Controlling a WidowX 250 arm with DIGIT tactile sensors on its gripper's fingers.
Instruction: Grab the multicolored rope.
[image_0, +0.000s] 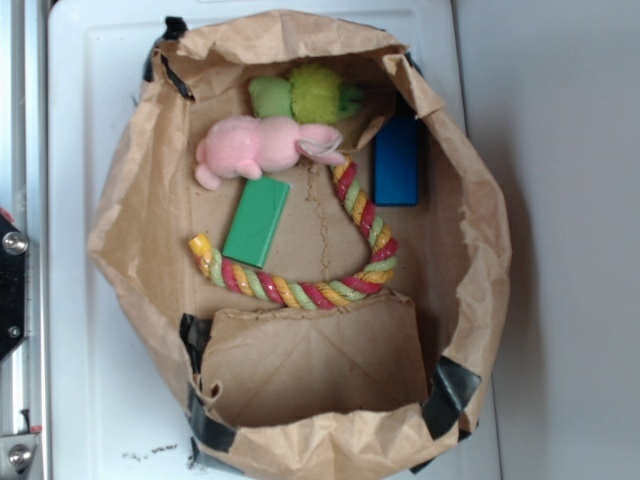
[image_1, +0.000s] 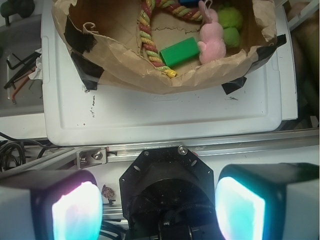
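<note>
Gripper fingers spread apart, empty, well short of paper bag; multicolored rope curls inside beside green block.

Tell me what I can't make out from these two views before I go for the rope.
- Multicolored rope: the wrist view cuts off its far bend at the top edge.
- Rope's pink-toy end: hidden by the pink plush in the exterior view.
- Gripper: absent from the exterior view; the wrist view shows only glowing pads, no tips.
- Blue block: partly shadowed by the bag wall.

White tray; taped brown paper bag directly on it
</note>
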